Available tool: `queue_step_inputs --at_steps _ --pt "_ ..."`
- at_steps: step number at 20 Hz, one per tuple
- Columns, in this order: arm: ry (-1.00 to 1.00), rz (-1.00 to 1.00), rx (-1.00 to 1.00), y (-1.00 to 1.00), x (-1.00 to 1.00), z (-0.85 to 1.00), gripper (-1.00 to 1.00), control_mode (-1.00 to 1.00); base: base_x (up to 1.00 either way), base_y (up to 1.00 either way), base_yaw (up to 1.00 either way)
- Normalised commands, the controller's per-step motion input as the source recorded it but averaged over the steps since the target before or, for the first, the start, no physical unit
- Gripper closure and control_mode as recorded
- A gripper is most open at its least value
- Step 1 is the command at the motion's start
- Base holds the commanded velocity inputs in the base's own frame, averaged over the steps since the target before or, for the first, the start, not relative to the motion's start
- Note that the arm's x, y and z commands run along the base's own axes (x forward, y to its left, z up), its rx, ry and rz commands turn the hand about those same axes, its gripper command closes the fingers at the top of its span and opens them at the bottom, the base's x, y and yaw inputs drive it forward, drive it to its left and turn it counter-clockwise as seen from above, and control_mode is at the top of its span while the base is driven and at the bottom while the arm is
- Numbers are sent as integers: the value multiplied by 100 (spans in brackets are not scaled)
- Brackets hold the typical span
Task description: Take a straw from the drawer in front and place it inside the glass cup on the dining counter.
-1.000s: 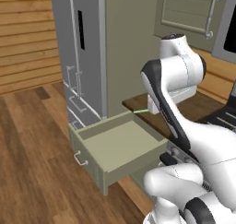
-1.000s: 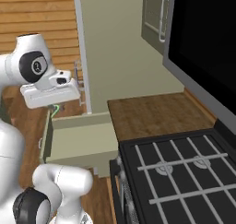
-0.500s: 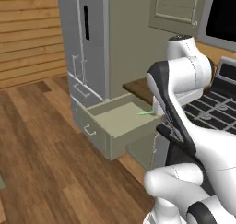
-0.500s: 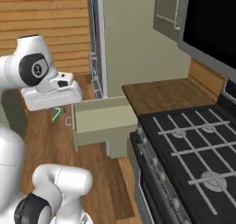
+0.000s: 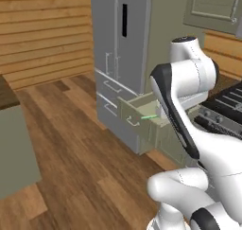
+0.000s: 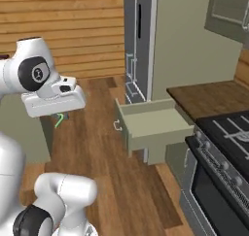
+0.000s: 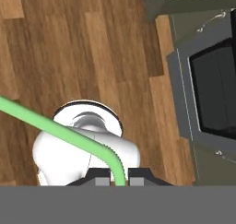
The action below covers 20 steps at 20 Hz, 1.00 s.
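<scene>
Already out of the drawer: the straw is in hand, the cup not yet reached.
Pinched tight between the jaws of the two-finger gripper, the thin light-green straw with a bent tip hangs over brown plank flooring, well apart from the shallow sage-green drawer, which stands pulled open beside the grey fridge and the black stove. Carrying it to the tumbler and dropping it in remain, by my reckoning; timber-clad walls surround the kitchen.

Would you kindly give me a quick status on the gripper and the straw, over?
Gripper shut on the straw, held above the wood floor. Drawer open, nothing seen in it. Nothing in the way near the hand.
</scene>
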Motion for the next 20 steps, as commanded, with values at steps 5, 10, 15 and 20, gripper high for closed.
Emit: queue_step_inputs --at_steps 5,10,15,20 --pt "0 0 0 0 0 0 100 100 72 98 27" --pt "0 0 0 0 0 0 100 100 100 40 28" --pt "0 0 0 0 0 0 100 100 100 0 8" --pt "0 0 0 0 0 0 100 100 100 -1 3"
